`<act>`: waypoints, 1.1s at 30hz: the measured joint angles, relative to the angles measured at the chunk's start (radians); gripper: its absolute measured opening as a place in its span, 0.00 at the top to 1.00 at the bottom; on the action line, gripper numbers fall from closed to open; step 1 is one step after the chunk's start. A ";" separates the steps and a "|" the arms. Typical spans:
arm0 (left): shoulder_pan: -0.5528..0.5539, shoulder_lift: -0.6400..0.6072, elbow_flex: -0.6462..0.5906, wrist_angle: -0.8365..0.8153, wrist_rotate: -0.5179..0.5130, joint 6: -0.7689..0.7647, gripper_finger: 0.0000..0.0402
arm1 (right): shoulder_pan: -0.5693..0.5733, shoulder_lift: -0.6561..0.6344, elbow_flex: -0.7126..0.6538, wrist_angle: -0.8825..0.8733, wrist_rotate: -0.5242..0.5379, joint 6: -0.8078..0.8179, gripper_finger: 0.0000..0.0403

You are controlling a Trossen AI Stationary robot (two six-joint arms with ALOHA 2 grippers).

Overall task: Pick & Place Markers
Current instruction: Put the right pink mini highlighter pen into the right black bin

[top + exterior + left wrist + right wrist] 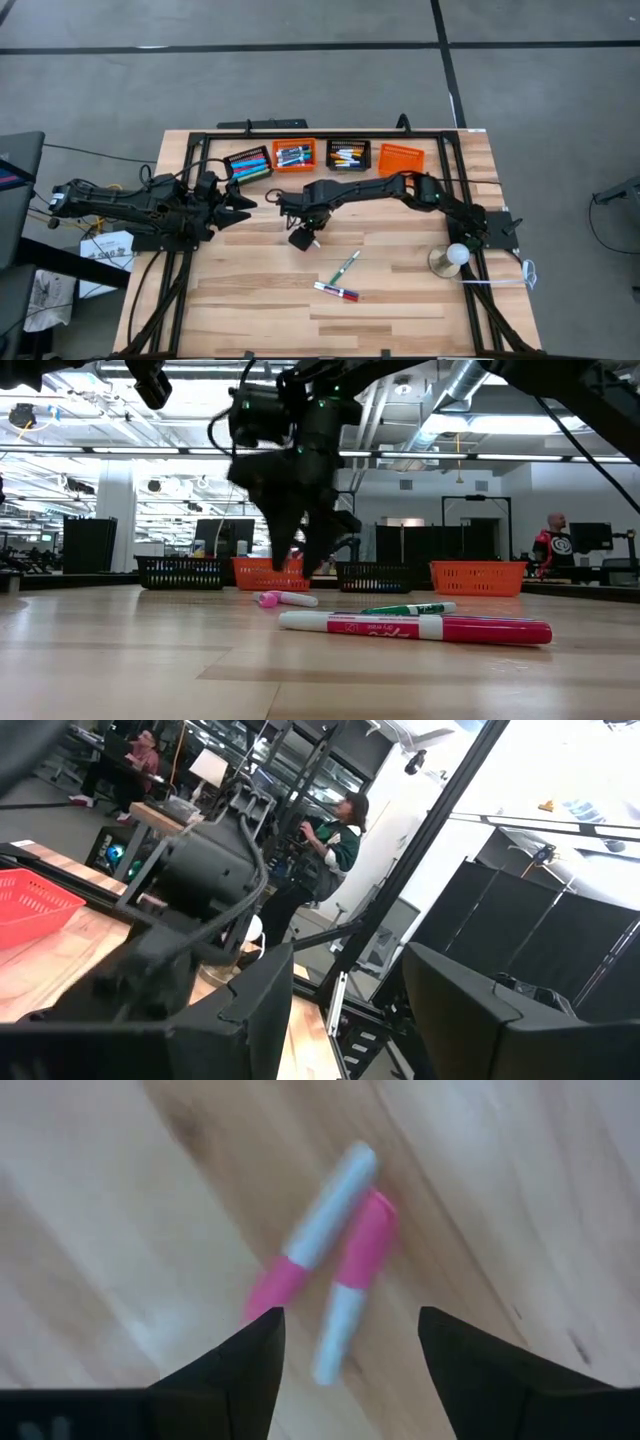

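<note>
Pink markers: 2 pink-and-white markers [335,1270] lie side by side, touching, on the wooden table [400,310], directly under the right gripper [302,238].
Other loose markers: a green one [346,265] and a red one [337,292] lie nearer the table's front, well apart from the pink pair.
Right gripper: hovers above the pair, fingers spread, nothing between them.
Left gripper [238,204]: waits at the table's left side, fingers apart, empty.
Baskets: 4 mesh baskets [294,155] at the back edge (3 hold markers, the orange one at the right looks empty).
Risk: closing once lowered would likely catch both markers, or pinch 1 and flick its neighbour away.
Risk, cause: they touch and lie skewed to the fingers.
</note>
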 joint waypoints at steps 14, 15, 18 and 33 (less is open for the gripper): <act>0.000 0.000 0.000 0.000 0.000 0.000 0.53 | 0.002 0.076 0.005 0.005 0.015 -0.008 0.46; 0.000 0.000 0.000 0.000 0.000 0.000 0.53 | 0.003 0.078 0.004 0.006 0.023 -0.008 0.46; 0.000 0.000 0.000 0.000 0.000 0.000 0.53 | 0.004 0.080 0.004 0.007 0.055 -0.006 0.46; 0.000 0.000 0.000 0.000 -0.004 0.000 0.53 | -0.007 0.082 0.000 -0.016 0.137 0.038 0.87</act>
